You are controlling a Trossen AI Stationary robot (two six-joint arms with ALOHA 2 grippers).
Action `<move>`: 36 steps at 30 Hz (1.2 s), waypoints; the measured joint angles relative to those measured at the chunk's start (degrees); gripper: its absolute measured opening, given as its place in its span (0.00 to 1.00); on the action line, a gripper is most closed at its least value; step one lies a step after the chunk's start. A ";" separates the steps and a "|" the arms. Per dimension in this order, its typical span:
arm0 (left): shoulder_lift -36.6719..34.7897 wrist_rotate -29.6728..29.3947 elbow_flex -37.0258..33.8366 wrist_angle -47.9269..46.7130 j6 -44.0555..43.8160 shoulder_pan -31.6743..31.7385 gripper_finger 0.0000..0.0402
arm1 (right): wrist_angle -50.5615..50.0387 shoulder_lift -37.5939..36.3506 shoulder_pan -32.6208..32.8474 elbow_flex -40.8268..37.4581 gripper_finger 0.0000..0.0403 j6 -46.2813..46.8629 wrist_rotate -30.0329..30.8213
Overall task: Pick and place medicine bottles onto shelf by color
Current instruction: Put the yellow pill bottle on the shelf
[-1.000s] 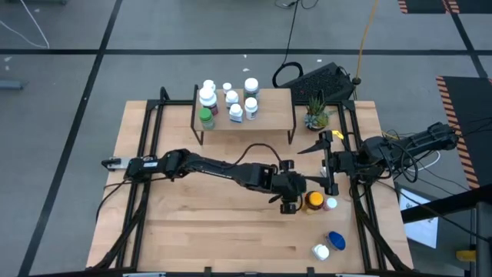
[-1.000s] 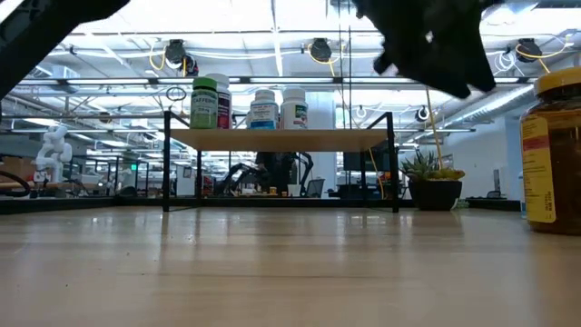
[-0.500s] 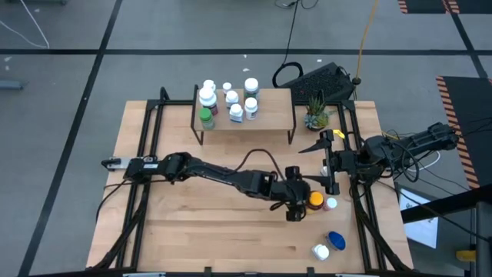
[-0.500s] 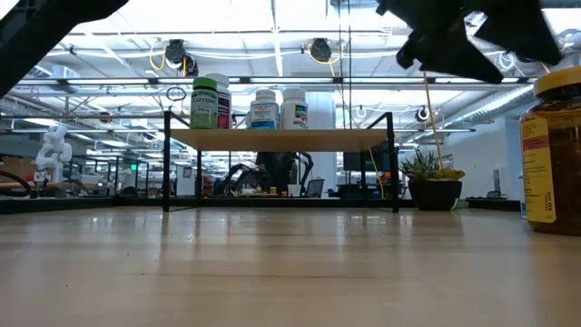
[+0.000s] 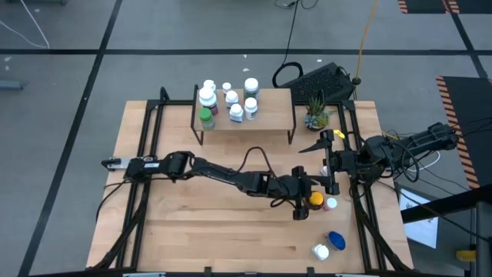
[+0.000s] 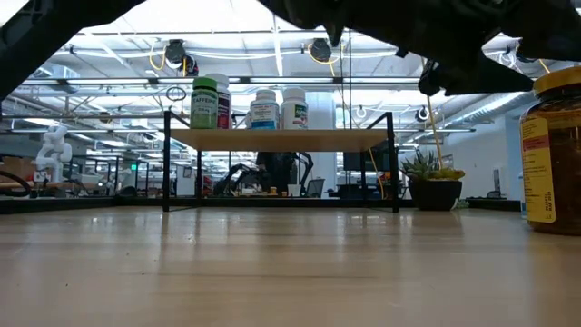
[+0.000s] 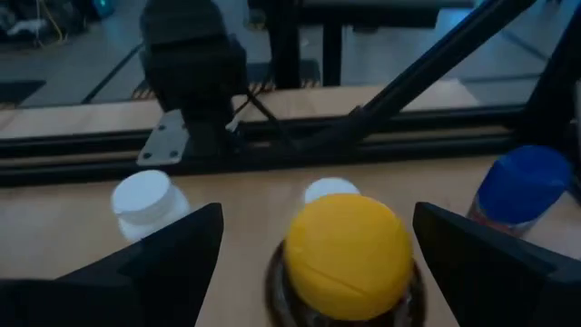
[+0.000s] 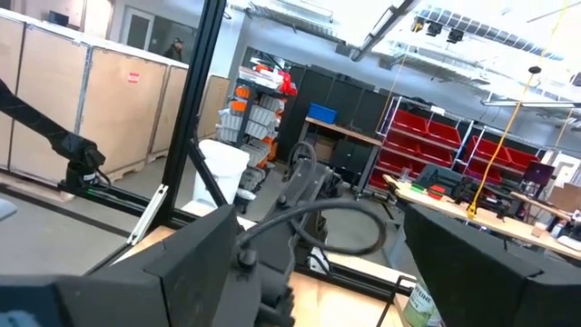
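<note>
An amber bottle with a yellow cap (image 5: 314, 200) stands upright on the table at the right; its cap (image 7: 348, 254) fills the left wrist view. My left gripper (image 5: 305, 197) is open, nearly level, one finger on either side of the cap without touching it. My right gripper (image 5: 329, 165) hangs open above the table's right side, just beyond the bottle. The shelf (image 5: 273, 104) at the far middle carries a green bottle (image 5: 206, 118) and several white ones (image 5: 233, 104). The low view shows the amber bottle (image 6: 554, 154) at the right edge.
A small white-capped bottle (image 5: 331, 204) stands just right of the amber one. A blue bottle (image 5: 336, 240) and a white one (image 5: 320, 251) lie near the front right corner. Another white bottle (image 7: 145, 202) lies by the right arm's rail. A potted plant (image 5: 315, 115) stands beside the shelf.
My left gripper has moved toward the table's right edge, up to the amber bottle. It has tipped from slanting down to nearly level. The bottles have stayed where they were.
</note>
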 joint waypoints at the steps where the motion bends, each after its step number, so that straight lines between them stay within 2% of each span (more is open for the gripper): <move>1: 0.00 0.04 -0.97 2.04 0.02 -0.10 0.90 | 0.04 0.00 0.00 0.00 0.78 -0.08 0.00; 6: 0.00 0.59 -4.11 8.22 -0.01 -0.21 0.90 | 0.33 0.02 0.00 0.00 0.78 -0.19 0.00; 19: 2.02 5.87 -4.07 12.87 -0.34 0.58 0.75 | 1.24 0.02 -0.04 0.00 0.78 -1.06 0.00; 28: 3.41 7.55 -4.11 14.92 -2.76 1.51 0.73 | 1.26 0.02 -0.04 0.00 0.78 -1.89 0.00; 36: 3.08 7.38 -4.11 12.71 -3.10 1.79 0.53 | 1.16 0.02 -0.05 0.00 0.78 -2.10 0.00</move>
